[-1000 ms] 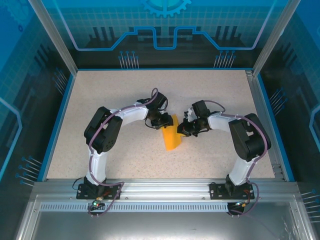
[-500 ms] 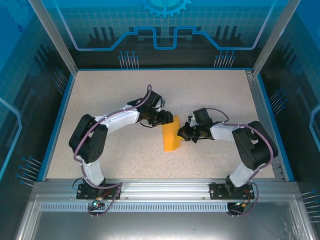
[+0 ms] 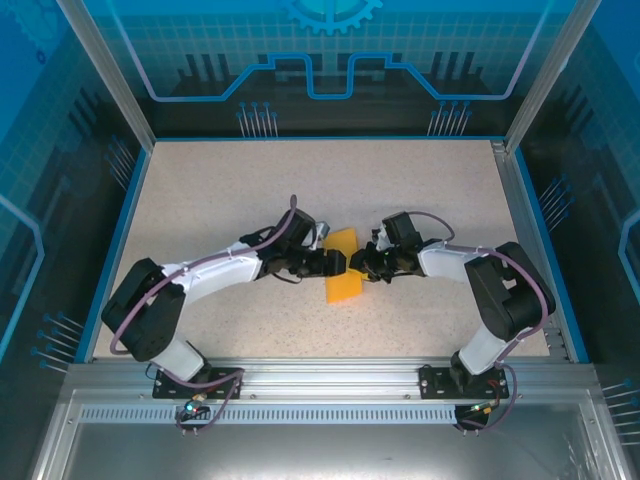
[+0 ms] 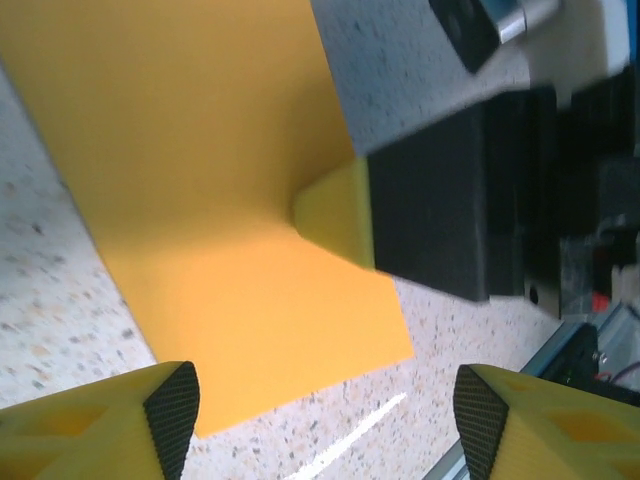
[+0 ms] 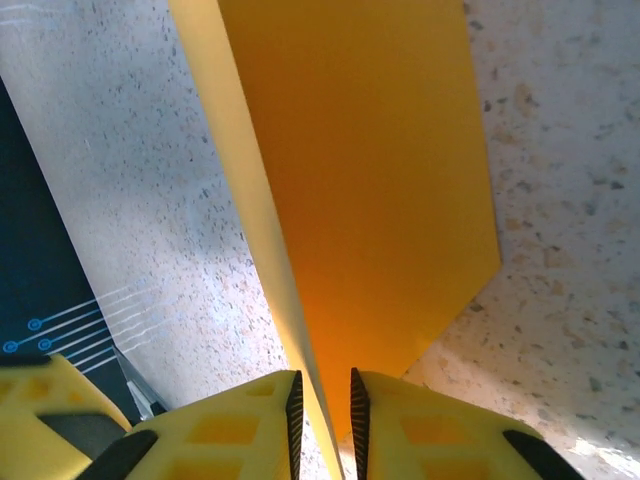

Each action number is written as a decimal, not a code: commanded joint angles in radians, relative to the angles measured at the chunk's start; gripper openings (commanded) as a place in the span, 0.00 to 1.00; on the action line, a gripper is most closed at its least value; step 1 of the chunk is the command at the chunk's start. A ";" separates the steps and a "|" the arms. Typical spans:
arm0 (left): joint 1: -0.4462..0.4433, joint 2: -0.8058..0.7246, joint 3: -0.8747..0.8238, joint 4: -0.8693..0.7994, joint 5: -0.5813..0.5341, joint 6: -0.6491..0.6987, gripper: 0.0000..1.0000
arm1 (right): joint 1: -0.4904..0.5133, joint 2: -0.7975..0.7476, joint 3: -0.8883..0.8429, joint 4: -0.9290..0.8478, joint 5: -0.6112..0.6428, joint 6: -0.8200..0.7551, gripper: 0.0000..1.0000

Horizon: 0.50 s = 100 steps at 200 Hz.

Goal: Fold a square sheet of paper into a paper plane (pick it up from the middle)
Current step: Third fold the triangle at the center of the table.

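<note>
From the top external camera, a thin orange-yellow sheet of paper (image 3: 343, 287), already folded into a narrower shape, lies on the speckled beige table (image 3: 200, 200) at about its middle, its long side running from the far edge toward the near edge. Both arms reach in low from either side and meet at it. The left pincer (image 3: 336, 263) is at the paper's left side and the right pincer (image 3: 362, 265) at its right side, tips facing each other across the sheet.

In the left wrist camera, the left pincer's two yellow fingers (image 4: 165, 420) stand wide apart with nothing between them. The paper lies flat on the table just ahead of them, one corner pointing toward the right-hand finger. A yellow fingertip of the right pincer, on its black body, rests against the paper's surface.

In the right wrist camera, the right pincer's yellow fingers (image 5: 225, 425) are drawn nearly together, leaving a narrow slot. A raised fold of the paper runs edge-on straight into that slot, while the rest of the sheet lies on the table beyond. Whether the pads actually press the fold cannot be told.
</note>
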 commanded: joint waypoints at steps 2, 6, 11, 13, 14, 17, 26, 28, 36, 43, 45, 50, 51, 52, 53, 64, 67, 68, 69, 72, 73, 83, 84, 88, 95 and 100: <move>-0.081 -0.041 -0.026 0.016 -0.145 0.027 0.68 | -0.032 0.002 0.027 -0.077 -0.052 -0.060 0.18; -0.099 -0.044 -0.026 0.015 -0.173 0.033 0.67 | -0.036 0.002 0.028 -0.077 -0.058 -0.064 0.17; -0.117 -0.045 -0.024 0.010 -0.208 0.040 0.66 | -0.042 0.002 0.028 -0.079 -0.066 -0.070 0.16; -0.128 -0.045 -0.022 0.007 -0.222 0.043 0.66 | -0.044 0.003 0.029 -0.080 -0.070 -0.072 0.15; -0.133 -0.045 -0.022 0.004 -0.232 0.045 0.66 | -0.045 0.004 0.029 -0.080 -0.072 -0.073 0.15; -0.147 -0.043 -0.018 -0.003 -0.255 0.052 0.65 | -0.047 0.004 0.030 -0.082 -0.077 -0.077 0.14; -0.190 -0.031 -0.002 -0.024 -0.321 0.076 0.65 | -0.053 0.008 0.038 -0.089 -0.094 -0.090 0.13; -0.199 -0.028 0.002 -0.030 -0.336 0.081 0.65 | -0.054 0.010 0.039 -0.091 -0.097 -0.094 0.13; -0.236 -0.009 0.025 -0.057 -0.388 0.103 0.66 | -0.058 0.015 0.045 -0.095 -0.113 -0.103 0.11; -0.267 0.010 0.046 -0.085 -0.439 0.118 0.66 | -0.060 0.022 0.051 -0.097 -0.128 -0.108 0.11; -0.276 0.016 0.052 -0.091 -0.453 0.125 0.67 | -0.061 0.024 0.053 -0.097 -0.131 -0.110 0.11; -0.296 0.030 0.064 -0.106 -0.486 0.138 0.66 | -0.062 0.030 0.058 -0.099 -0.143 -0.116 0.10; -0.300 0.032 0.066 -0.109 -0.489 0.140 0.66 | -0.061 0.031 0.060 -0.099 -0.144 -0.117 0.10; -0.303 0.035 0.069 -0.112 -0.497 0.141 0.67 | -0.062 0.032 0.062 -0.099 -0.146 -0.118 0.10; -0.307 0.038 0.072 -0.113 -0.504 0.143 0.67 | -0.062 0.033 0.063 -0.100 -0.147 -0.118 0.10; -0.337 0.064 0.093 -0.139 -0.561 0.153 0.67 | -0.063 0.046 0.078 -0.117 -0.154 -0.129 0.09; -0.343 0.069 0.096 -0.142 -0.571 0.156 0.67 | -0.062 0.048 0.081 -0.123 -0.155 -0.131 0.09; -0.344 0.070 0.098 -0.143 -0.574 0.158 0.67 | -0.062 0.048 0.082 -0.125 -0.155 -0.132 0.09; -0.346 0.071 0.098 -0.144 -0.577 0.158 0.68 | -0.062 0.049 0.084 -0.126 -0.155 -0.133 0.09; -0.351 0.076 0.102 -0.145 -0.586 0.162 0.68 | -0.062 0.052 0.088 -0.130 -0.155 -0.134 0.09; -0.353 0.078 0.103 -0.145 -0.588 0.162 0.68 | -0.062 0.053 0.088 -0.132 -0.154 -0.135 0.09; -0.364 0.089 0.112 -0.147 -0.611 0.168 0.69 | -0.066 0.060 0.097 -0.143 -0.155 -0.138 0.10; -0.364 0.090 0.113 -0.147 -0.612 0.170 0.69 | -0.066 0.061 0.096 -0.144 -0.155 -0.138 0.10; -0.367 0.094 0.116 -0.146 -0.616 0.174 0.69 | -0.065 0.065 0.101 -0.147 -0.156 -0.139 0.10; -0.374 0.102 0.123 -0.145 -0.625 0.185 0.70 | -0.066 0.067 0.101 -0.145 -0.158 -0.139 0.10; -0.378 0.107 0.131 -0.147 -0.637 0.195 0.70 | -0.067 0.068 0.104 -0.146 -0.157 -0.139 0.10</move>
